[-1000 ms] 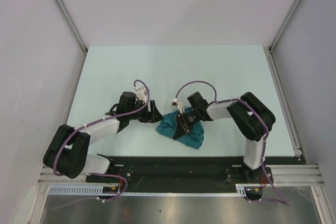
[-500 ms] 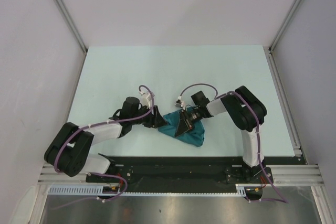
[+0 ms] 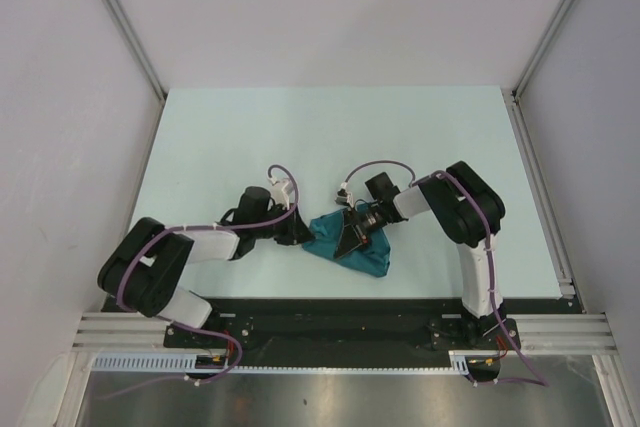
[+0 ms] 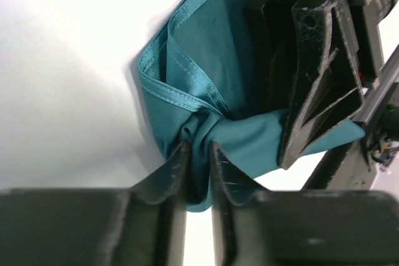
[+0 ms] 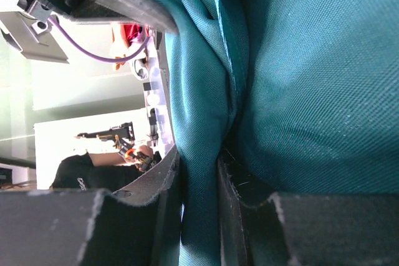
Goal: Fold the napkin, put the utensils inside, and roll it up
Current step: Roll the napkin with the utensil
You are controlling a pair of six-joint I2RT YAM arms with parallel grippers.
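Napkin [image 3: 368,259] bunched, long axis left-right, left claw [image 4: 198,151] and right claw [image 5: 198,160] pinching

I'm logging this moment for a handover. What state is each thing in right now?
napkin: crumpled in a heap, neither flat nor rolled.
left end effector: shut on a napkin fold.
right end effector: shut on a napkin fold.
utensils: not visible.

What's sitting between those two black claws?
Only the napkin: the left gripper and right gripper each pinch a fold of it, clearest in the wrist views.
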